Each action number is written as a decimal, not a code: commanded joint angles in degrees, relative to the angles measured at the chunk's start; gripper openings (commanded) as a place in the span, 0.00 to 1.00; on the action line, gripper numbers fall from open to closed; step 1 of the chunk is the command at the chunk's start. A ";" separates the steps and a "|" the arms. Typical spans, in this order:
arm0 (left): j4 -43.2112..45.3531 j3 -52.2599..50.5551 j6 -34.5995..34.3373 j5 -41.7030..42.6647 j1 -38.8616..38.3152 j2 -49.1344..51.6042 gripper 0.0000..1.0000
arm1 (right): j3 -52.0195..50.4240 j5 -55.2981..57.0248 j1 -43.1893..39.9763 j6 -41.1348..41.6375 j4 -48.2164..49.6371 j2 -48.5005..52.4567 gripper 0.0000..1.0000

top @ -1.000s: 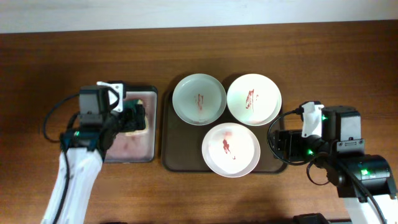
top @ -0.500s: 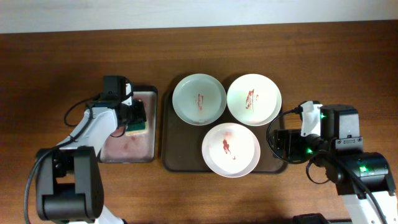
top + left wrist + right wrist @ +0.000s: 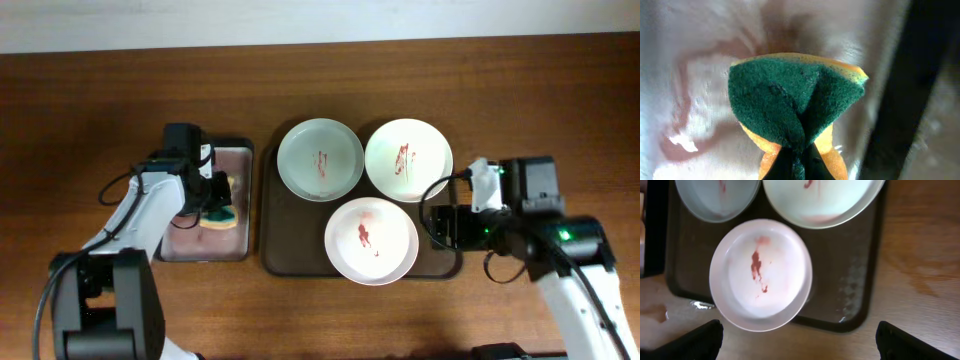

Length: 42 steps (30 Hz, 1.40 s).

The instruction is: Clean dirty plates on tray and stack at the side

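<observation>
Three dirty plates with red smears lie on the dark brown tray (image 3: 285, 245): a pale green one (image 3: 320, 159) at the back left, a white one (image 3: 408, 159) at the back right, and a white one (image 3: 371, 240) in front. My left gripper (image 3: 218, 205) is over the small tray to the left, shut on a green-and-orange sponge (image 3: 795, 100), which folds between its jaws (image 3: 799, 161). My right gripper (image 3: 440, 228) hangs open at the brown tray's right edge. In the right wrist view its gap (image 3: 800, 347) faces the front plate (image 3: 761, 275), holding nothing.
The smaller black-rimmed tray (image 3: 190, 240) with a wet pinkish inside (image 3: 700, 75) sits left of the brown tray. Bare wood-grain tabletop (image 3: 520, 100) lies behind, to the far left and to the right of the trays. A pale strip runs along the table's back edge.
My left gripper has closed on the sponge in the small tray. My right arm has shifted a little left toward the brown tray, still open.
</observation>
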 commanded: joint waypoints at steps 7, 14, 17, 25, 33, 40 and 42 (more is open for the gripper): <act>-1.55 -4.26 1.25 0.20 -2.73 -0.28 0.01 | 0.96 -2.82 0.42 -0.94 2.27 22.21 0.65; -1.60 -4.26 1.25 0.37 -2.75 -0.28 0.08 | 0.96 -4.94 0.42 -0.96 6.25 39.06 0.40; -1.88 -4.26 1.25 0.37 -2.75 -0.28 0.13 | 0.96 -5.62 0.52 -0.96 6.45 42.23 0.36; -3.34 -4.26 1.25 0.39 -2.75 -0.28 0.26 | 0.87 -6.64 2.40 -0.92 7.32 42.86 0.09; -1.60 -7.23 1.25 0.35 -2.75 -0.28 0.43 | 0.87 -6.62 3.85 -0.70 8.68 42.86 0.05; -2.25 -6.27 1.25 0.37 -2.71 -0.70 0.00 | 0.87 -6.62 3.85 -0.72 8.63 42.86 0.06; -2.40 -3.28 1.25 0.37 -2.71 -1.64 0.00 | 0.87 -6.62 3.85 -0.70 8.63 42.86 0.06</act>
